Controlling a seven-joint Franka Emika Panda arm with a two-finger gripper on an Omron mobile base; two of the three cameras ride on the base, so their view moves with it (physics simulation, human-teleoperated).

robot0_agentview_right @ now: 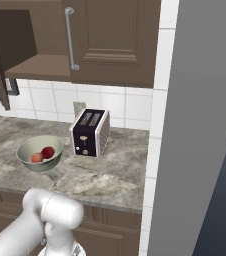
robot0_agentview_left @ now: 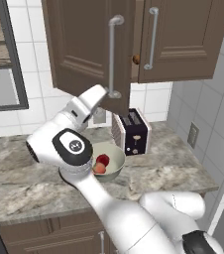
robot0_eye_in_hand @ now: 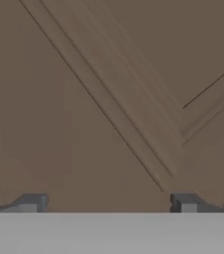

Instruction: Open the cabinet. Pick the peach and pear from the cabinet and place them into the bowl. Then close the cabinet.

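Observation:
The dark brown cabinet (robot0_agentview_left: 183,39) hangs over the counter, its left door (robot0_agentview_left: 86,49) swung partly out and its right door (robot0_agentview_right: 115,40) shut. Below it the pale bowl (robot0_agentview_left: 118,161) holds the red pear (robot0_agentview_left: 103,159) and the orange-pink peach (robot0_agentview_left: 100,168); the bowl (robot0_agentview_right: 27,162) shows pear (robot0_agentview_right: 48,152) and peach (robot0_agentview_right: 36,158) from the other side too. My gripper (robot0_agentview_left: 102,93) is raised against the lower part of the open door. In the hand view the gripper (robot0_eye_in_hand: 109,203) is open, wide, empty, close to the door panel (robot0_eye_in_hand: 109,99).
A dark toaster (robot0_agentview_left: 134,133) stands just right of the bowl. A small brown fruit (robot0_agentview_left: 136,59) shows in the gap between the doors. A window (robot0_agentview_left: 0,54) is on the left, a wall socket (robot0_agentview_left: 193,135) on the right, and a tall grey wall (robot0_agentview_right: 205,125) bounds the counter.

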